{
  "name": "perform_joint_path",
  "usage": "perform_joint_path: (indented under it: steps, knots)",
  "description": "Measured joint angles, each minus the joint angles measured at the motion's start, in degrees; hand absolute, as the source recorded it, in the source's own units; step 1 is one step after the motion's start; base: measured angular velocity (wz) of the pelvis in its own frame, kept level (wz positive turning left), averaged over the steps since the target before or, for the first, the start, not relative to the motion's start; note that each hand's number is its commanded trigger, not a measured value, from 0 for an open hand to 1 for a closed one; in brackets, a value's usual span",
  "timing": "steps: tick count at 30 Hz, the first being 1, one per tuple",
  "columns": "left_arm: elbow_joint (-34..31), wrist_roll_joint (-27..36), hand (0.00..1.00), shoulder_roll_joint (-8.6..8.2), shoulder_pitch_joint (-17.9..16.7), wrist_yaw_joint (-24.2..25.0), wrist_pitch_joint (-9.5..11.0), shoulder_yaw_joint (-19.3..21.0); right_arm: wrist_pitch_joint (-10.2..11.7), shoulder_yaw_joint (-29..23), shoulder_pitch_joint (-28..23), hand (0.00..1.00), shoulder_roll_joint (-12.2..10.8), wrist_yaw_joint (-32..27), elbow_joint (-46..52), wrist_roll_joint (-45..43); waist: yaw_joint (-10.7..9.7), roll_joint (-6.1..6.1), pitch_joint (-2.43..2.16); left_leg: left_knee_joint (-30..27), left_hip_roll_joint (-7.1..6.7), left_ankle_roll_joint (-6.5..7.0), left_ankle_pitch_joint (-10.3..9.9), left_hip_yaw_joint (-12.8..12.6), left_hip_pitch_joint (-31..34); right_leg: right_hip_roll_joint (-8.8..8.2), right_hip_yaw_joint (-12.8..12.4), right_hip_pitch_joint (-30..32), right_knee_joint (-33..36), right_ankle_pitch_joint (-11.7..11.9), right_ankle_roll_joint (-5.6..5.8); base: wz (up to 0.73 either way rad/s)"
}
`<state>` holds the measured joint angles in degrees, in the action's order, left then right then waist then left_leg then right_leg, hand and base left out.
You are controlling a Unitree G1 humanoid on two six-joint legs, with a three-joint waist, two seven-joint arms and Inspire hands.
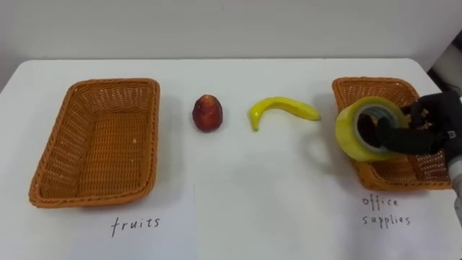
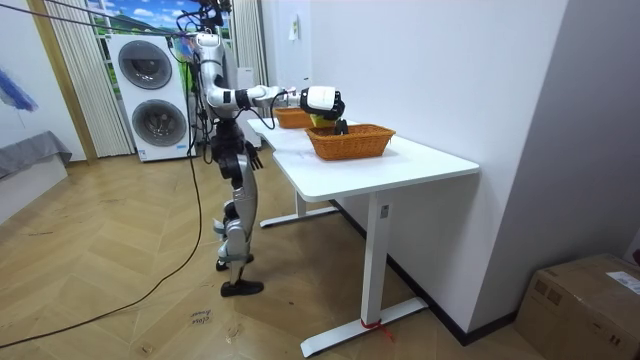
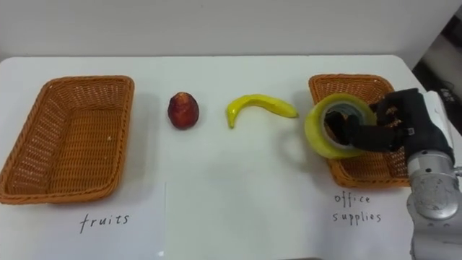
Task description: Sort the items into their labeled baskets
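Fingers (image 1: 395, 136) of your right hand (image 1: 433, 123) are curled through the tape roll (image 1: 349, 136) core over the office basket (image 1: 375, 81). It looks light, rigid and slick-sided, so the core is your hold.

Rough wicker left basket (image 1: 94, 198) and right basket (image 1: 382, 81), glossy tape roll (image 1: 345, 136) (plastic, seemingly), smooth matt table (image 1: 238, 195).

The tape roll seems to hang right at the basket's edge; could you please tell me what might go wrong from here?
1. The tape roll hangs over the left rim of the office supplies basket; released here, it may tip out towards the banana.
2. The right hand is hooked through the roll's core, so the roll may snag on release.
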<state>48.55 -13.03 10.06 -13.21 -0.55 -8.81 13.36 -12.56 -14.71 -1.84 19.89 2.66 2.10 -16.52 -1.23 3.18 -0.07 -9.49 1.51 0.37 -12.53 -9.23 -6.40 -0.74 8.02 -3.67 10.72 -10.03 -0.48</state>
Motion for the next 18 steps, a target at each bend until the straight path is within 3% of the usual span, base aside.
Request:
perform_joint_path:
  steps: [3, 4, 5, 6, 7, 18]
  knots:
    - [0.00, 0.00, 0.00, 0.00, 0.07, -0.02, 0.00, 0.00, 0.00, 0.00, 0.00, 0.96, 0.00, 0.00, -0.72, -0.02, 0.00, 0.25, -0.14, 0.00, 0.00, 0.00, 0.00, 0.00, -0.20, 0.00, -0.01, -0.19, 0.02, 0.00, 0.00, 0.00]
    - [0.00, 0.00, 0.00, 0.00, 0.07, -0.03, 0.00, 0.01, 0.00, 0.00, 0.02, 0.59, 0.00, -0.01, -1.11, -0.02, 0.03, 0.33, -0.19, 0.00, 0.02, 0.00, 0.00, 0.00, -0.21, 0.00, -0.01, -0.20, 0.05, 0.01, -0.01, 0.00]
    - [0.00, -0.01, 0.00, 0.00, 0.03, -0.02, 0.00, 0.01, 0.00, 0.00, 0.04, 0.53, 0.00, -0.02, -1.24, -0.03, 0.04, 0.35, -0.19, -0.02, 0.04, 0.00, 0.00, 0.00, -0.22, -0.01, -0.01, -0.20, 0.07, 0.04, -0.04, 0.00]
    - [0.00, -0.01, 0.00, 0.01, 0.01, -0.02, 0.00, 0.01, 0.00, 0.00, 0.05, 0.11, 0.00, -0.02, -1.28, -0.04, 0.00, 0.35, -0.19, -0.04, 0.05, 0.00, 0.00, 0.00, -0.22, -0.02, -0.01, -0.20, 0.09, 0.05, -0.05, 0.00]
    - [0.00, -0.05, 0.00, 0.01, -0.02, -0.02, 0.00, 0.04, 0.00, -0.02, 0.05, 0.00, 0.00, -0.02, -1.29, -0.04, -0.03, 0.34, -0.19, -0.06, 0.07, 0.00, 0.00, 0.00, -0.22, -0.03, 0.02, -0.21, 0.12, 0.07, -0.08, 0.00]
    - [0.45, -0.14, 0.00, 0.02, -0.36, -0.29, -0.05, 0.14, 0.02, -2.01, 0.77, 0.00, 0.58, -0.04, -1.28, -0.04, -0.25, -0.48, -0.03, -0.04, 0.15, -0.01, -0.03, 0.03, -0.05, 0.02, 0.12, -0.07, 0.17, 0.09, -0.15, 0.00]
